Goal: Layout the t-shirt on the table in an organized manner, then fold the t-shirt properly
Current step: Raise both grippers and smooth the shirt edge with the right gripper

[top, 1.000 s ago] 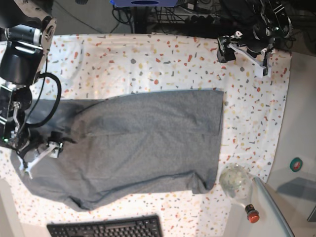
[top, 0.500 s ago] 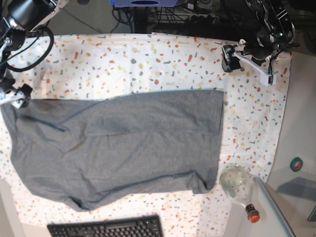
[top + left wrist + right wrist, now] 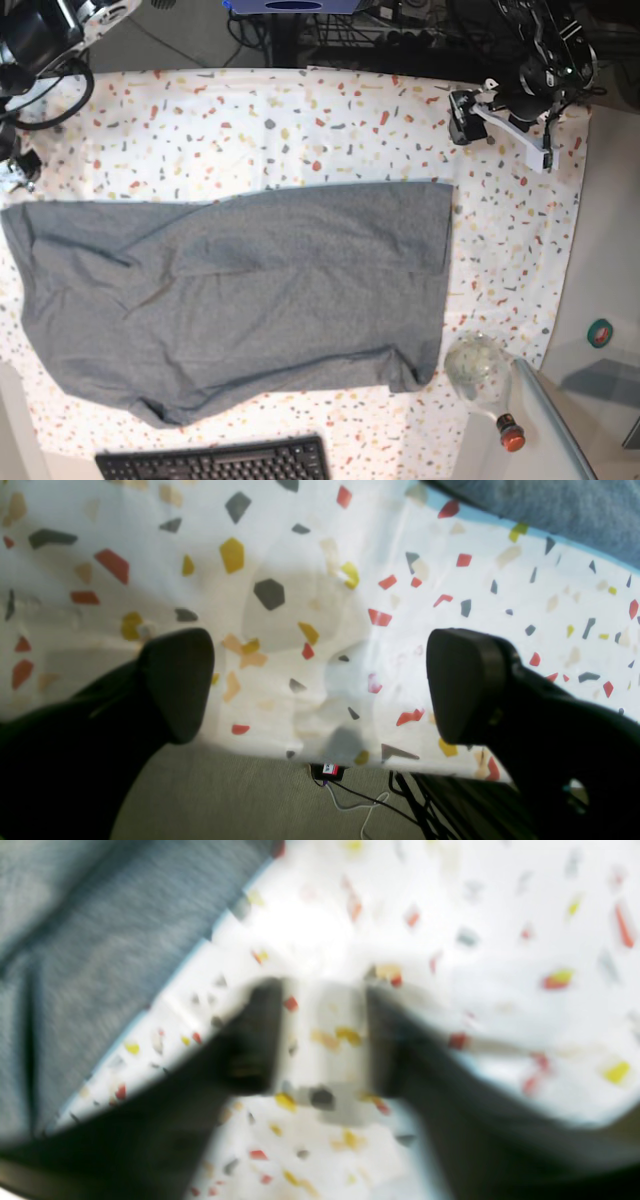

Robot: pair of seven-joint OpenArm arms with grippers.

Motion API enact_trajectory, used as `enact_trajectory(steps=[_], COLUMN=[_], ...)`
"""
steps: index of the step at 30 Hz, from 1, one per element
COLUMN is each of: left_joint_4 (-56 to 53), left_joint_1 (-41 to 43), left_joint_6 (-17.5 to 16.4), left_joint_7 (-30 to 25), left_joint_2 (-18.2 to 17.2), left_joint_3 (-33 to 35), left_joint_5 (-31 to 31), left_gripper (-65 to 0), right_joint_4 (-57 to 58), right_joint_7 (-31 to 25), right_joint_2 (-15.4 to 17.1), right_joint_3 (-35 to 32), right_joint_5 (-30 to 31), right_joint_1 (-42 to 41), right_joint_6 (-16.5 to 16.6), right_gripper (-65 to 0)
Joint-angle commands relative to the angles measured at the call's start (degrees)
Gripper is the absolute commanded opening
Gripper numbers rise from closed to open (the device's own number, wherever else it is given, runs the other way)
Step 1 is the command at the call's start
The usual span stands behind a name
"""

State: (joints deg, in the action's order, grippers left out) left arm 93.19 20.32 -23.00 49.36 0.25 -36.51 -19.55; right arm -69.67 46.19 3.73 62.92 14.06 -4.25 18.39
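Note:
The grey t-shirt [image 3: 240, 290] lies spread over the speckled table [image 3: 330, 130], its left end reaching the table's left edge, with a small fold at the lower right corner. My right gripper [image 3: 14, 172] hangs at the far left, just above the shirt's upper left corner. In the blurred right wrist view the right gripper [image 3: 322, 1040] is open over bare cloth, the t-shirt [image 3: 100, 940] off to its left. My left gripper [image 3: 503, 135] is at the table's back right; its fingers [image 3: 175, 680] stand wide apart and empty, with the t-shirt's edge [image 3: 550, 505] beyond.
A black keyboard [image 3: 215, 462] lies at the front edge. A clear glass bottle [image 3: 478, 368] with a red cap [image 3: 510, 432] lies at the front right, close to the shirt's corner. The left wrist view shows the table's edge with floor and cables [image 3: 370, 800] below.
My right gripper swept from the shirt's lower left up to the far left edge, drawing the bunched left part flat, then let go. The left arm barely moved.

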Motion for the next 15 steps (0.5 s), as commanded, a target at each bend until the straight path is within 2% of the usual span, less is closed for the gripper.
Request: enact_trajectory(steps=[1,2,3,9,12,15], left_joint_4=[0.8,0.8,0.8,0.9,0.9,0.9], left_joint_1=[0.0,0.0,0.0,0.0,0.0,0.1], left_joint_6=[-0.4,-0.4,-0.4,-0.4,-0.4,-0.4], left_joint_7=[-0.7,-0.7,-0.7,-0.7,-0.7,-0.7], left_joint_2=[-0.7,-0.7,-0.7,-0.7,-0.7,-0.7], left_joint_3=[-0.1,-0.1,-0.1,-0.1,-0.1,-0.1], left_joint_5=[-0.6,-0.6,-0.5,-0.4,-0.4,-0.4], left_gripper=[-0.5,-0.5,-0.5,-0.5,-0.5,-0.5], right_joint_4=[1.1,3.7,5.9,22.0,28.7,29.7], right_joint_7=[-1.1,-1.8,-2.8,-11.8,-13.4,-13.5], right_joint_2=[2.0,3.1,3.9,9.2,11.9,12.4], right_joint_3=[1.0,1.3,1.3,1.0,-0.3,-4.2], right_joint_5=[1.2,1.2,1.2,1.2,1.1,1.1], right_joint_1=[-1.6,-2.5,-3.1,-7.6,-10.4,-11.6], right_joint_6=[0.6,0.6,0.6,0.6,0.6,1.2], right_gripper=[-17.7,-14.1,-14.3,-19.5,-19.5,-19.5])
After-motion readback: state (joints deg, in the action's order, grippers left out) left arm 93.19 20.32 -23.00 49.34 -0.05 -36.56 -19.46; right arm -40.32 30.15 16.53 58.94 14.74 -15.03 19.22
